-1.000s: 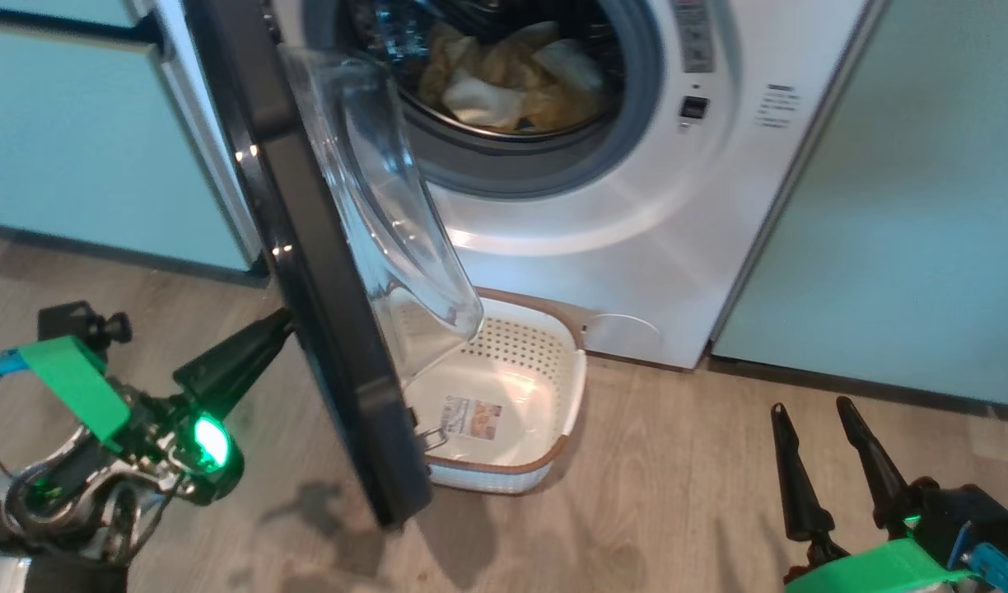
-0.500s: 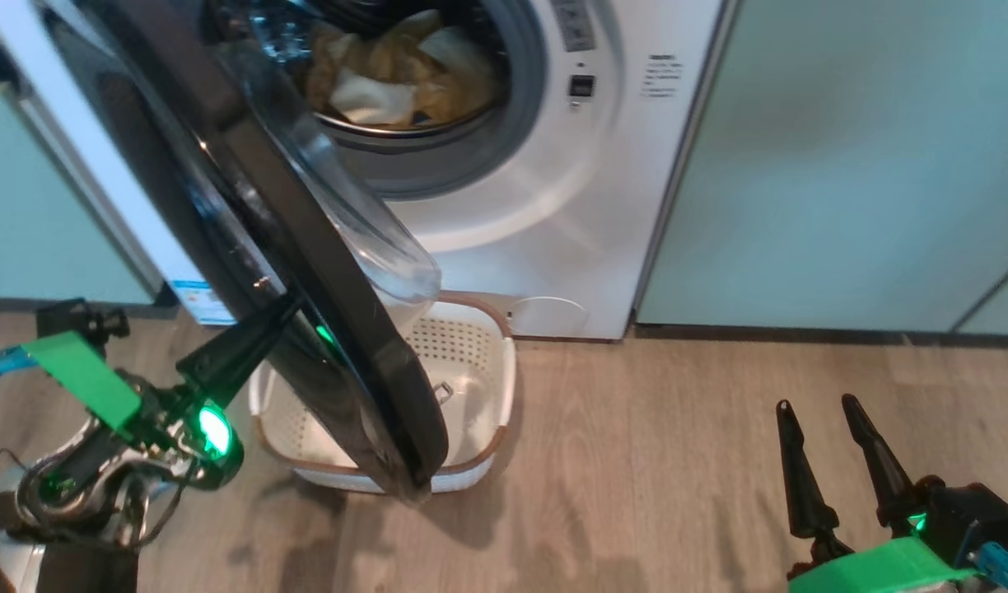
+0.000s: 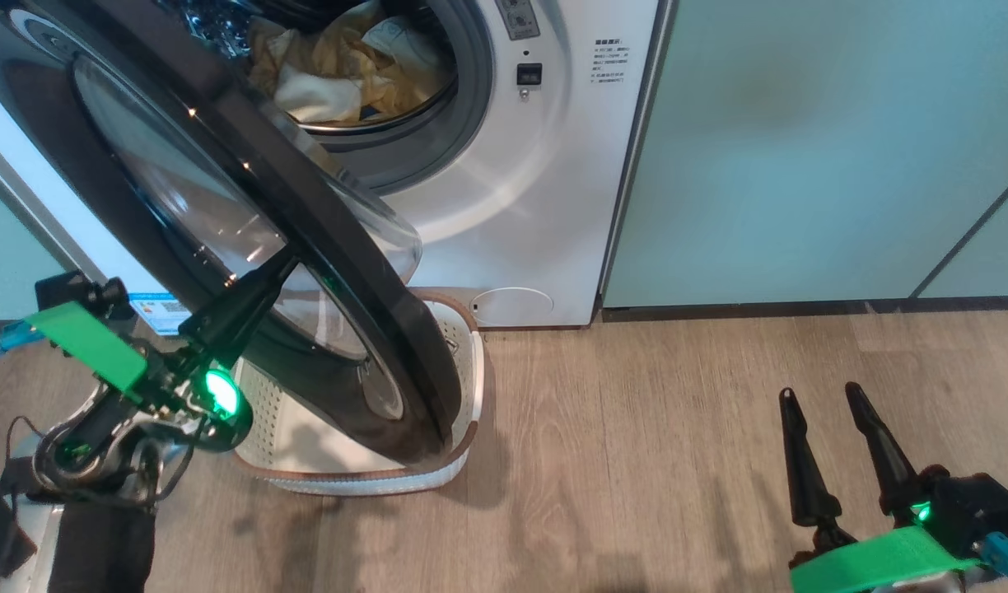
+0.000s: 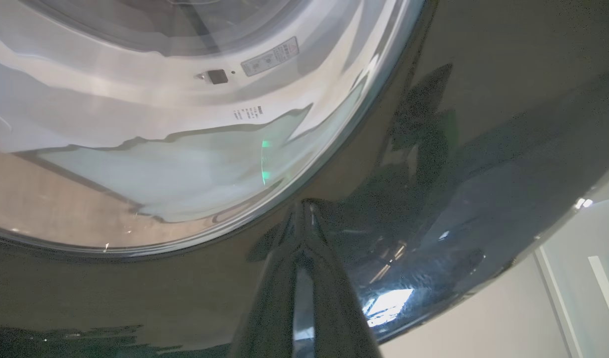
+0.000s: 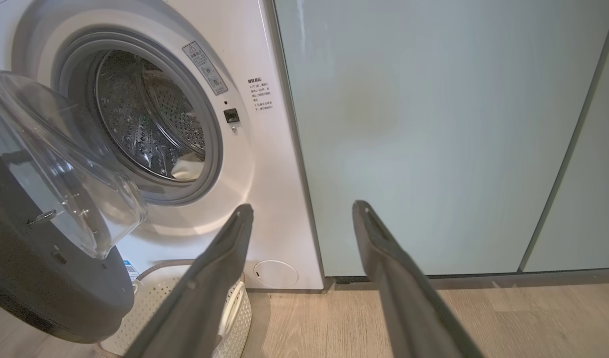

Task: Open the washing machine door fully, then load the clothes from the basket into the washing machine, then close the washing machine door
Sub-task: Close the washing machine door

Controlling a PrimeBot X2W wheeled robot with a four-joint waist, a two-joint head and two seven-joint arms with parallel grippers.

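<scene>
In the head view, the washing machine door (image 3: 224,206) stands partly open and swings out toward you, with its black outer face turned to the lower left. The left gripper (image 3: 277,272) has its jaws pressed together with nothing between them. Its tips lie against this outer face, just at the edge of the glass window. Behind the door you see the washing machine (image 3: 520,189), and the clothes (image 3: 339,66) lie inside the drum. The basket (image 3: 265,412) stands on the wooden floor (image 3: 636,453) right in front of the machine. The lower edge of the door hangs over it and hides most of its inside. The right gripper (image 3: 819,391) is well apart at the lower right, above bare floor, with its jaws spread wide and holding nothing. A pale-green cabinet (image 3: 800,148) stands just beside the machine.

In the left wrist view, the closed fingers (image 4: 304,258) point at the glossy black ring of the door (image 4: 483,124), and their reflection meets them there.

In the right wrist view, the two fingers (image 5: 205,278) stand far apart and empty. Between and beyond them you see the cabinet (image 5: 434,139). To the left are the steel drum (image 5: 150,119), a little of the clothes (image 5: 187,169), the clear glass bowl (image 5: 60,174) of the door and the basket (image 5: 240,308) below.
</scene>
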